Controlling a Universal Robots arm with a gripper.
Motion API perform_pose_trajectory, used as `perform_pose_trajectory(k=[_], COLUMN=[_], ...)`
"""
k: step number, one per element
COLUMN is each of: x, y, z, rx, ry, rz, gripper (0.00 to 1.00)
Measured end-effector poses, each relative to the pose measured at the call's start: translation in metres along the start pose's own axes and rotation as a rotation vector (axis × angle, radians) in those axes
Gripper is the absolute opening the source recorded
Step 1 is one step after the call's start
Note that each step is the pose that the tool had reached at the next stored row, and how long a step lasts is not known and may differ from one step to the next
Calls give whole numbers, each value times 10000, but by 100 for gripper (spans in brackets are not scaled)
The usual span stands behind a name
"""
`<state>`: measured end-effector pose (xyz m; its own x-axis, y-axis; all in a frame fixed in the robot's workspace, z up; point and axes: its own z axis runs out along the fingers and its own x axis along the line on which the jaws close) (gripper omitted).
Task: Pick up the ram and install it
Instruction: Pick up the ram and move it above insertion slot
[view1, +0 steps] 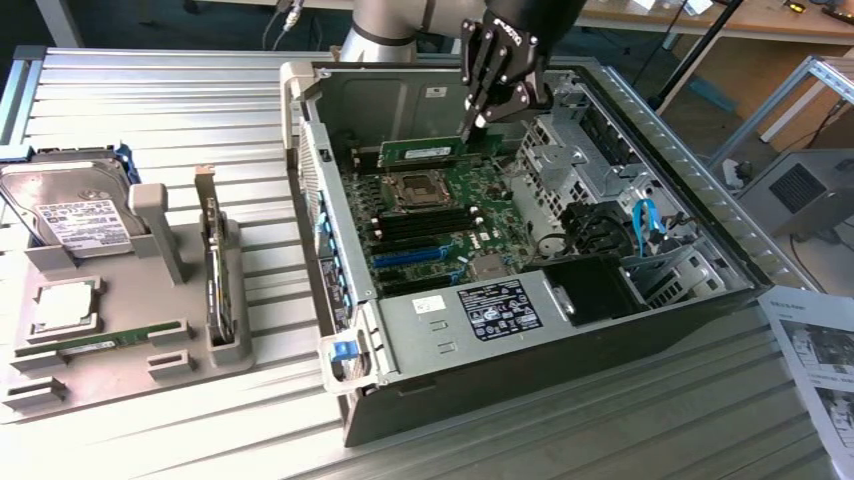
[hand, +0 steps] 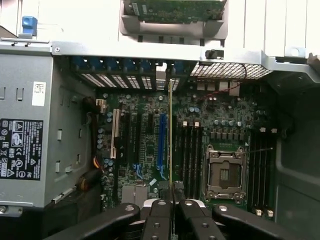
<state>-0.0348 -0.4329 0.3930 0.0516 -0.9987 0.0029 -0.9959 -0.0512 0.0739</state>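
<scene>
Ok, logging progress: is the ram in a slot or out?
Out: the gripper holds the ram on edge above the motherboard, not pressed into any slot.

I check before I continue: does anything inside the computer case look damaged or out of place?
Nothing stands out. The gripper holds the ram above the motherboard, not seated yet; no damage shows.

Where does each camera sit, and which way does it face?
Exterior view: off the arm, raised, looking down into the open computer case; the arm's gripper shows, shut on the ram.
Wrist view: on the wrist, looking past the fingers down onto the motherboard.
Shared: gripper, ram, motherboard, case interior.
</scene>
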Motion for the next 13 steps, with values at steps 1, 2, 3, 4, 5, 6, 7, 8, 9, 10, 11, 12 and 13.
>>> perform_pose_trajectory(k=[1, 2, 3, 4, 5, 6, 7, 8, 9, 10, 11, 12, 13], x=[-31, -64, -95, -128, -165, -185, -199, -199, -199, -199, -200, -200, -200], y=[-2, -4, -6, -8, -10, -10, -12, -12, -12, -12, -11, -11, -11], z=[2, 4, 5, 8, 11, 12, 11, 11, 11, 11, 11, 11, 11], rx=[0, -1, -2, -2, -2, -2, -2, -1, -1, -1, -2, -2, -2], ry=[7, 19, 31, 43, 55, 58, 61, 61, 61, 61, 62, 62, 62], rz=[0, 1, 2, 3, 4, 5, 5, 4, 3, 4, 5, 5, 5], gripper=[12, 12, 12, 12, 12, 12, 12, 12, 12, 12, 12, 12, 12])
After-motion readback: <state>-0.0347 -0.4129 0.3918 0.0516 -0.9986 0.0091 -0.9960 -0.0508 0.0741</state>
